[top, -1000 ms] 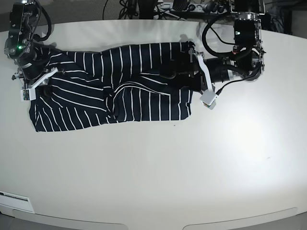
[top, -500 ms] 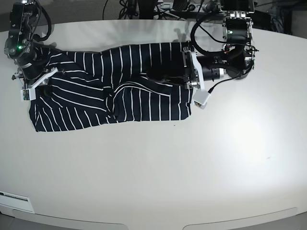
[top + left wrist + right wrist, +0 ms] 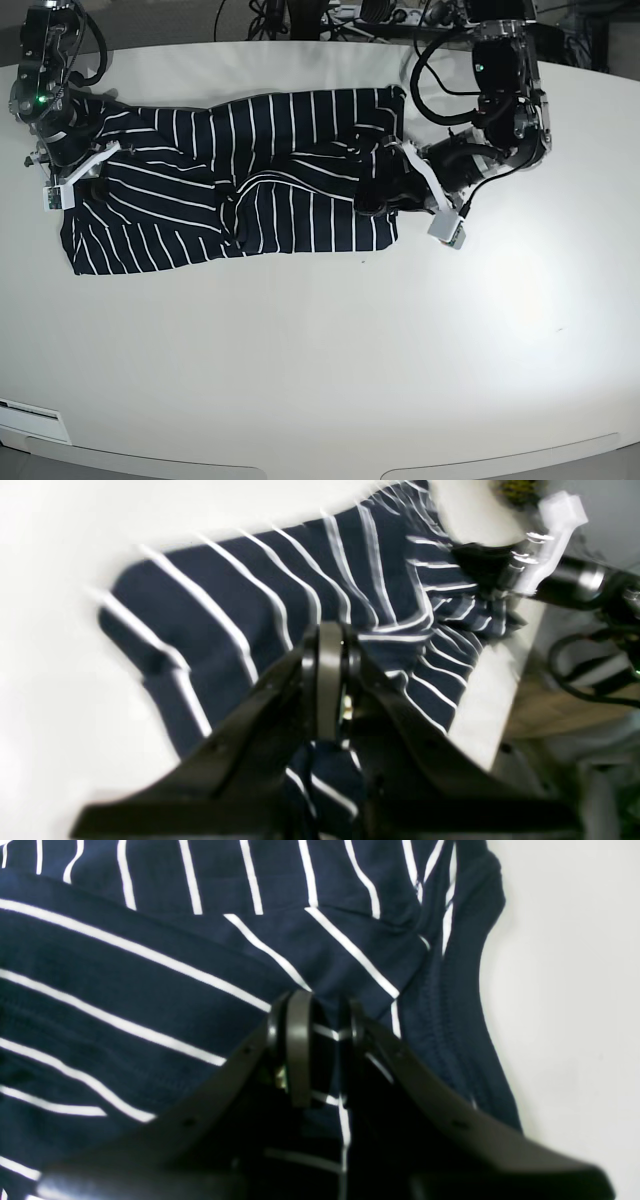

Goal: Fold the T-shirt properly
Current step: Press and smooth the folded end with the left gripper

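The T-shirt (image 3: 280, 170), dark navy with thin white stripes, lies crumpled across the far half of the table. At its right end, my left gripper (image 3: 378, 200) is shut above a bunched bit of cloth. The left wrist view is blurred: closed fingers (image 3: 327, 680) sit over the T-shirt (image 3: 225, 610), and cloth shows under them. At the shirt's left end, my right gripper (image 3: 88, 172) is part open over the fabric. In the right wrist view a striped fold of the T-shirt (image 3: 150, 965) shows between the gripper (image 3: 322, 1010) tips, close to a ribbed hem (image 3: 450, 1005).
The white table (image 3: 350, 350) stretches wide toward the front and right. Cables and dark equipment (image 3: 350, 12) crowd the far edge. The other arm's white finger piece (image 3: 545, 530) shows past the shirt in the left wrist view.
My left gripper has shut and swung toward the front along the shirt's right end, where the cloth has bunched up. The right arm has stayed put.
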`<state>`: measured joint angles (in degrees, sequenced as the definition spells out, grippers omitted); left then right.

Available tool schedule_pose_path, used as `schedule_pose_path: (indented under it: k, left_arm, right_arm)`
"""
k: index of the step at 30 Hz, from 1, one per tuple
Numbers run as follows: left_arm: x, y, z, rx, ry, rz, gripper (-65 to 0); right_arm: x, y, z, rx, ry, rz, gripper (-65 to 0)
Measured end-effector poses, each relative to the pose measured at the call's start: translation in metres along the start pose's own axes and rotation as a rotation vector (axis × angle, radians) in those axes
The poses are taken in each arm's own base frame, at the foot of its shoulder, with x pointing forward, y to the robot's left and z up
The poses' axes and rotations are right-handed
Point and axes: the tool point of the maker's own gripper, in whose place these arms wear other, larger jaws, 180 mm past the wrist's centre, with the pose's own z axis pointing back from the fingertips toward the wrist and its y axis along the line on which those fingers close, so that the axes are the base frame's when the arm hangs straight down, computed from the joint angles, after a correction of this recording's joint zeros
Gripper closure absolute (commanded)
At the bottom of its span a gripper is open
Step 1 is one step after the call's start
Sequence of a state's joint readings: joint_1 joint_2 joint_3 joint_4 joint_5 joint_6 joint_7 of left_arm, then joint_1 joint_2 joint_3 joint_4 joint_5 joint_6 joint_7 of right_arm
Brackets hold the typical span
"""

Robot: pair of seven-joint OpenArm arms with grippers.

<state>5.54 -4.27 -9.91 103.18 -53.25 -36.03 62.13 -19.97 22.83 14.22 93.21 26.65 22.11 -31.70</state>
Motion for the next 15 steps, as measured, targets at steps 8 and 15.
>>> schedule_pose_path:
  k: [8, 15]
  left_arm:
    - [-0.048, -0.027, -0.023, -0.03, 0.194, -0.045, -37.7]
    - [-0.057, -0.015, -0.027, 0.061, 0.233, -0.075, -37.7]
  right_arm:
    - [0.0, 0.0, 0.0, 0.002, -0.001, -0.002, -13.8]
    - [0.0, 0.0, 0.0, 0.002, -0.001, -0.002, -13.8]
